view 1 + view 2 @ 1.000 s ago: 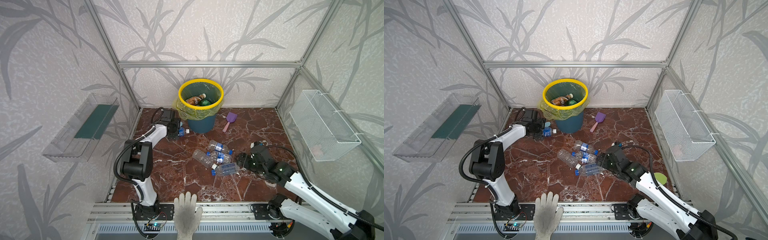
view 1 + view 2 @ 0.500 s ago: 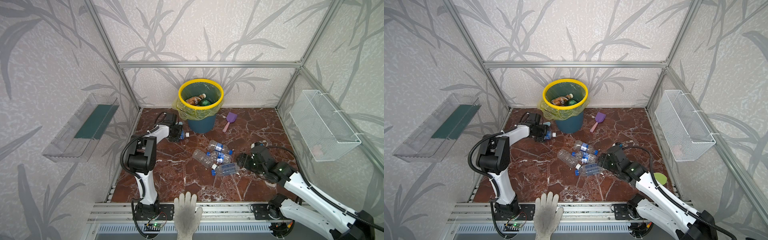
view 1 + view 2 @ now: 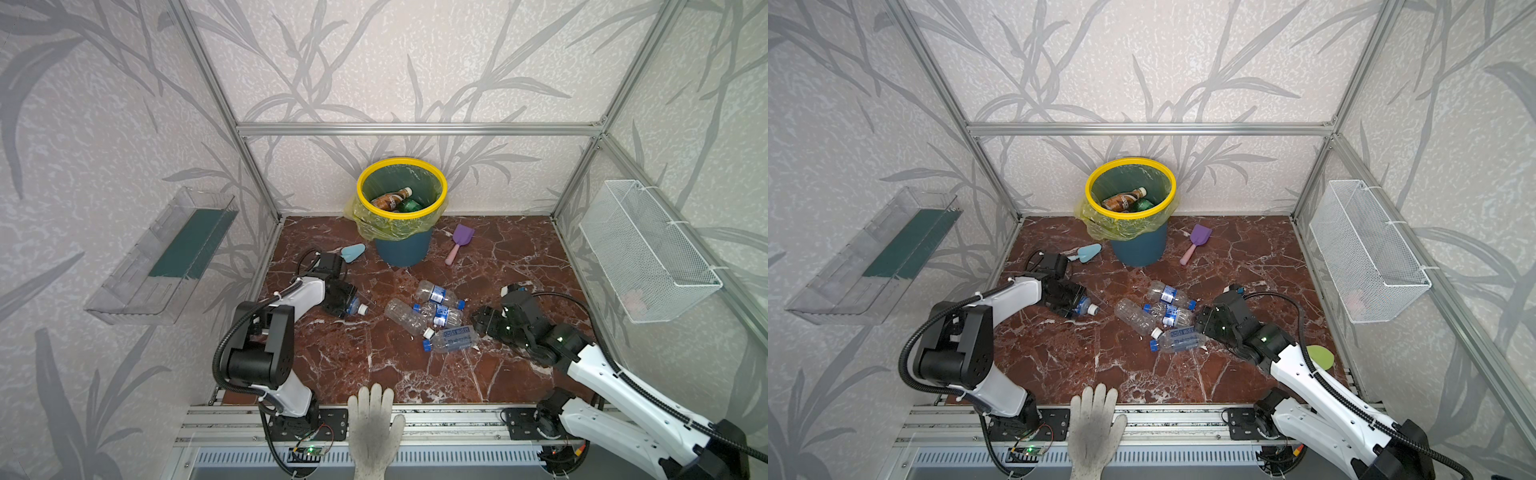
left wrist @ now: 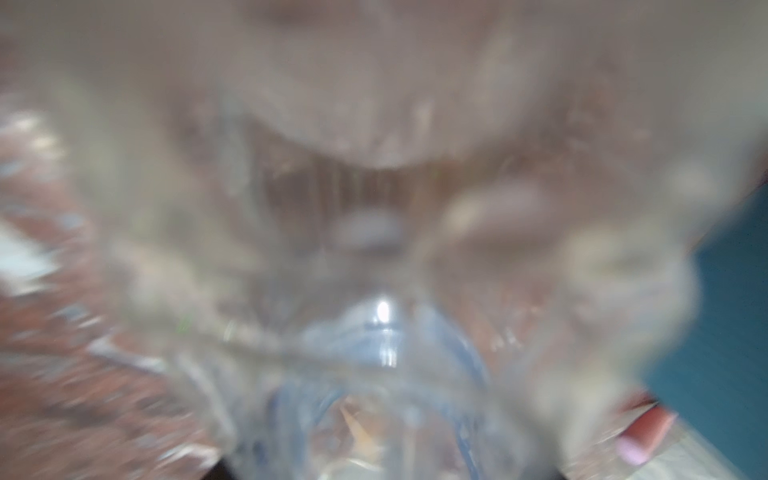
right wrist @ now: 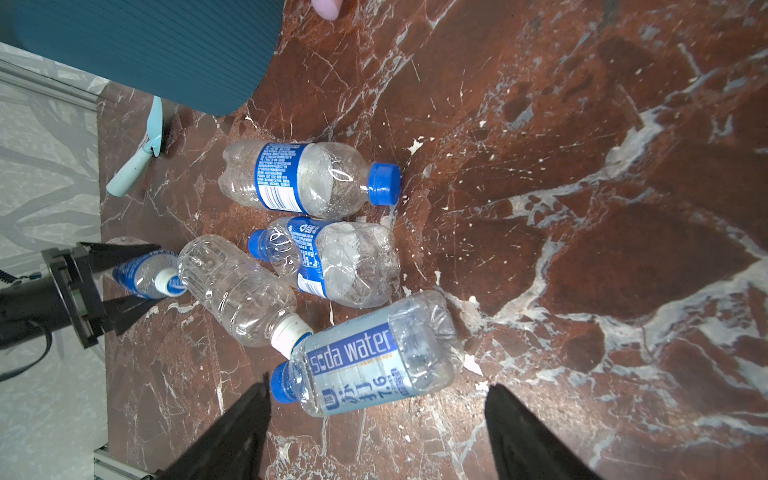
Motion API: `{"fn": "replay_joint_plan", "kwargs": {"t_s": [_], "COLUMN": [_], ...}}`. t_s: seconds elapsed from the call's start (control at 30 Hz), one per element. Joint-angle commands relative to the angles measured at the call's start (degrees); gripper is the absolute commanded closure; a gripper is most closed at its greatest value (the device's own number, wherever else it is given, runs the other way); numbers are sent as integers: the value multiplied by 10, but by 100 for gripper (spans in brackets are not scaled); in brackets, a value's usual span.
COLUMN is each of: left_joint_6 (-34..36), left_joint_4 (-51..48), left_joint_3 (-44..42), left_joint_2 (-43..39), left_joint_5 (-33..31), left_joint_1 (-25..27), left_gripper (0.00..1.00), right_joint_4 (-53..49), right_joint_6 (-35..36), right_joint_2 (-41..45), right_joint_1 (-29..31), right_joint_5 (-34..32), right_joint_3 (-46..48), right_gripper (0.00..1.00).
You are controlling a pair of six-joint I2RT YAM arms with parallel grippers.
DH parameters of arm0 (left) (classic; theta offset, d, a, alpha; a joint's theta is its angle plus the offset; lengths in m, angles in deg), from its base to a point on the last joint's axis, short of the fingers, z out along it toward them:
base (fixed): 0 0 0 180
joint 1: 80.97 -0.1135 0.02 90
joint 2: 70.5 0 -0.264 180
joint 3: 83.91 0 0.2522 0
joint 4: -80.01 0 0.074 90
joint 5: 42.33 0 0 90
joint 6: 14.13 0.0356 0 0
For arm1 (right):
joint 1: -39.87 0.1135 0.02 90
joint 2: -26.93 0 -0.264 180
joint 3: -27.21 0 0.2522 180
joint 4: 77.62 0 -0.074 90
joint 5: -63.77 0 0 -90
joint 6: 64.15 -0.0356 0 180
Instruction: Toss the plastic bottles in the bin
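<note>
The right gripper (image 5: pixel 376 384) hangs with its jaws wide apart and empty. The soda bottle (image 5: pixel 374 357) lies on the floor just beside it, at its 9 o'clock in both top views. The bottle's long axis runs roughly 9 to 3, cap at 9. That is along the jaw gap rather than across it, so I judge a wrist turn is needed first. The left gripper (image 3: pixel 348 306) straddles a second bottle (image 3: pixel 354 305); it pinches it. The bin (image 3: pixel 401 251) stands at 12, nearer the left arm.
</note>
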State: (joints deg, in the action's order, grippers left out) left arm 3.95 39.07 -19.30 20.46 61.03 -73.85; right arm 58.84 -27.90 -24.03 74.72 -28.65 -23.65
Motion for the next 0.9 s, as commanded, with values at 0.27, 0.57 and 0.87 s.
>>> {"fn": "replay_joint_plan", "kwargs": {"t_s": [0.27,0.57,0.87], "left_joint_6": [122,105,107], "left_joint_4": [-188,-220,-241], "left_joint_3": [-167,-234,-197], "left_joint_2": [-249,-346,-328], "left_joint_5": [-76,-64,-99], "left_joint_1": [130,202,233], "left_gripper": [43,35,20], "right_joint_4": [-2,-18,-42], "right_joint_6": [1,-4,-8], "right_joint_2": [2,8,26], "right_joint_1": [-2,-1,2], "right_joint_5": [4,4,-6], "right_joint_3": [-4,-11,-15], "right_gripper": [19,19,20]}}
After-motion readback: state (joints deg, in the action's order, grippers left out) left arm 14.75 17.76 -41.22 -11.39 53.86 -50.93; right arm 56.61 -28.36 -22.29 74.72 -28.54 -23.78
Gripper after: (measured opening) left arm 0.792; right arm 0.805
